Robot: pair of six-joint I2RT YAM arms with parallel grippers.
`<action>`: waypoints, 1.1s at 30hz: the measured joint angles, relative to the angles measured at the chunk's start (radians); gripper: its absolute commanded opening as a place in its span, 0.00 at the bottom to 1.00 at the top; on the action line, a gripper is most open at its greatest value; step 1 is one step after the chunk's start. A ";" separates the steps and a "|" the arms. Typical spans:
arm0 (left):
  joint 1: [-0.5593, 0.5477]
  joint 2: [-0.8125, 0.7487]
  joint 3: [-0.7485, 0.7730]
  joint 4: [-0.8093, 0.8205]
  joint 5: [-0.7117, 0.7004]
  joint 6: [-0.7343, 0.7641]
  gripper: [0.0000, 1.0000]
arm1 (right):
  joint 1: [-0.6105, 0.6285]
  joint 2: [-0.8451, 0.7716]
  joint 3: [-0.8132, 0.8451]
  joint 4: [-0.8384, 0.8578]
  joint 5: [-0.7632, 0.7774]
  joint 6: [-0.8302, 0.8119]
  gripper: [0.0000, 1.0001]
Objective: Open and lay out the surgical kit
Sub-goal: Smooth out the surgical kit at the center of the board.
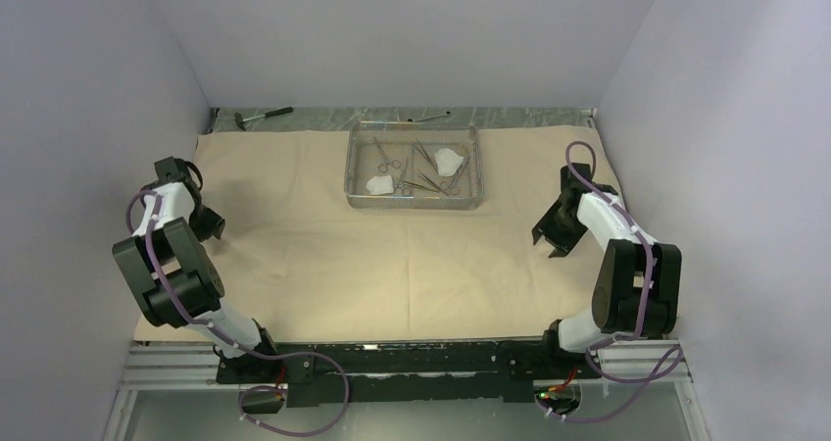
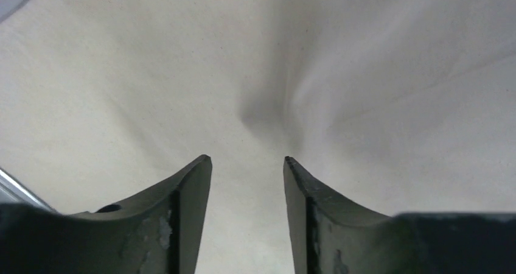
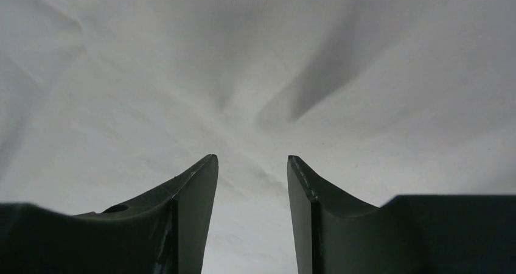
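1. My left hand (image 1: 209,227) has its jaws parted at a middling width with nothing between them. Under it lies the tan wrap sheet (image 1: 392,265), puckered into a soft crease just ahead of the fingertips (image 2: 201,170).
2. My right hand (image 1: 551,240) is parted the same way and empty, over a rumpled patch of that sheet.
3. The sheet is spread open across the desk (image 1: 323,118), mostly flat.
4. The steel wire-mesh tray (image 1: 412,204) sits on the sheet, ahead of both hands and between them, well apart from each.
5. Inside the tray I see silver ring-handled clamps (image 1: 382,152), thin tweezers (image 1: 423,181) and crumpled white gauze pads (image 1: 449,160); I can make out two.
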 measured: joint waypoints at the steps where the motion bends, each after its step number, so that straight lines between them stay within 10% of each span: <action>1: 0.004 -0.008 -0.018 0.013 0.010 -0.005 0.47 | 0.006 0.005 -0.016 -0.001 -0.014 -0.002 0.48; 22: 0.119 0.095 -0.084 -0.051 -0.017 -0.214 0.30 | -0.045 0.099 -0.082 -0.087 0.026 0.064 0.43; 33: 0.122 0.143 -0.018 -0.152 -0.118 -0.221 0.54 | -0.136 0.116 -0.050 -0.194 0.140 0.072 0.45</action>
